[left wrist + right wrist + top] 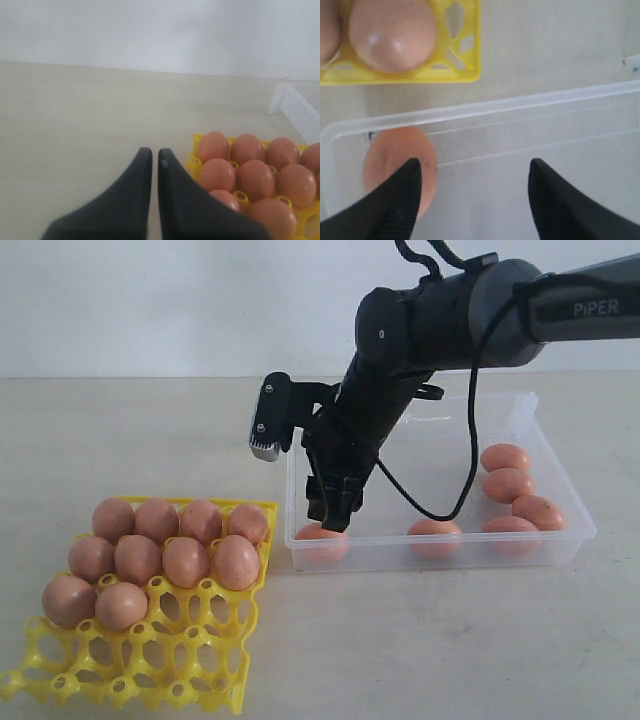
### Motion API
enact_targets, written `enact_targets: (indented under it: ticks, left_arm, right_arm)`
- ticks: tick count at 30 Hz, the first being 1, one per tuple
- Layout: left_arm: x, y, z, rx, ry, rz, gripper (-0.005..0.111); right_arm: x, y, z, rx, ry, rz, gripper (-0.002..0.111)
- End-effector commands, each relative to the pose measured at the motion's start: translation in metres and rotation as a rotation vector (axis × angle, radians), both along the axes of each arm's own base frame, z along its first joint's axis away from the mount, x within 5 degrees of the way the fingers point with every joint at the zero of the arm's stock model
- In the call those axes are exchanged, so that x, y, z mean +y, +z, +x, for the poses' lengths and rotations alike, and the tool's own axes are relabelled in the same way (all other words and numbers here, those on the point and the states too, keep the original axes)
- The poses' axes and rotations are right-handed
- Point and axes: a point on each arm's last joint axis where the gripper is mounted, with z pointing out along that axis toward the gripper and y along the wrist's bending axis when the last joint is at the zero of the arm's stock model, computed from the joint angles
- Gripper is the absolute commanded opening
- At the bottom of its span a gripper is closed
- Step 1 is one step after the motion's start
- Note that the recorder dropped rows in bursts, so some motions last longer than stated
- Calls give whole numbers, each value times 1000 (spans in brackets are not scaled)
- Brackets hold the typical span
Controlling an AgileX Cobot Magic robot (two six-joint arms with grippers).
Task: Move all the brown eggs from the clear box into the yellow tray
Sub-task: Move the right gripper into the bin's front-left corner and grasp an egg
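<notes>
The yellow tray sits front left with several brown eggs filling its back rows. The clear box stands to its right and holds several more brown eggs, mostly at its right end. My right gripper hangs open inside the box's front left corner, just above one egg. In the right wrist view the right gripper spreads wide, one finger overlapping that egg, nothing between the fingers. My left gripper is shut and empty, beside the tray's eggs.
The tray's front rows are empty cups. A black cable loops from the right arm down into the box. The box's left wall runs between the tray corner and the gripper. A pale tabletop lies all around.
</notes>
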Motion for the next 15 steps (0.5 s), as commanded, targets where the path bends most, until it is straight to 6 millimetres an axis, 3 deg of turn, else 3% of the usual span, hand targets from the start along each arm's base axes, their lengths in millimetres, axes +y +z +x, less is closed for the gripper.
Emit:
enact_targets:
  ticks: [1, 6, 10, 15]
  left_arm:
    - [0, -1, 0, -6, -5, 5, 4]
    - [0, -1, 0, -6, -5, 5, 4]
    - [0, -1, 0, -6, -5, 5, 4]
    - [0, -1, 0, -6, -5, 5, 4]
  right_arm:
    - [7, 8, 7, -65, -64, 105, 54]
    - [8, 8, -2, 93, -210, 167, 54]
    - [1, 2, -12, 218, -261, 84, 54]
    - [-6, 1, -10, 176, -239, 0, 54]
